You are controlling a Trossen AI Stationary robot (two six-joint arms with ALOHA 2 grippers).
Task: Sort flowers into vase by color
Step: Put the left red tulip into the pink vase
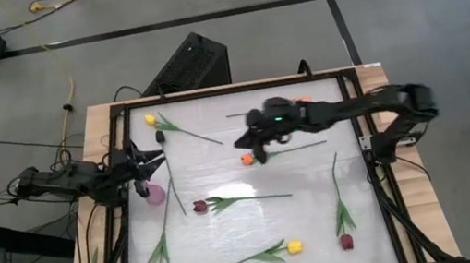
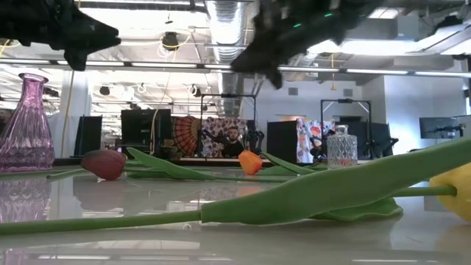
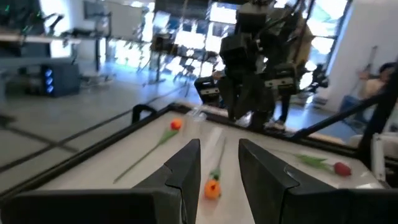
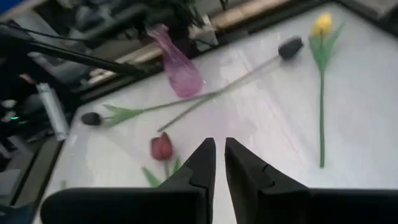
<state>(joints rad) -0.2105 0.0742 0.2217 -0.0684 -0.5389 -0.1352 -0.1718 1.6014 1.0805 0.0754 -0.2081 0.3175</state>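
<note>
High view: table (image 1: 314, 222) is seen strewn with tulips. Right gripper (image 1: 254, 144) is held above mid-table, fingers nearly closed with a thin gap, nothing gripped. Orange tulip (image 1: 246, 159) is lying just beside and below it. Left gripper (image 1: 148, 163) is parked at the left edge, fingers slightly parted, empty; pink vase (image 1: 156, 194) is standing just beside it. Red tulip (image 1: 200, 207) is seen between the grippers.

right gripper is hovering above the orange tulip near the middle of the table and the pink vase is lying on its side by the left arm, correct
Not quite. The pink vase stands upright, as the low view shows. The rest holds: the right gripper hovers above the orange tulip, and the vase is by the left arm.
</note>
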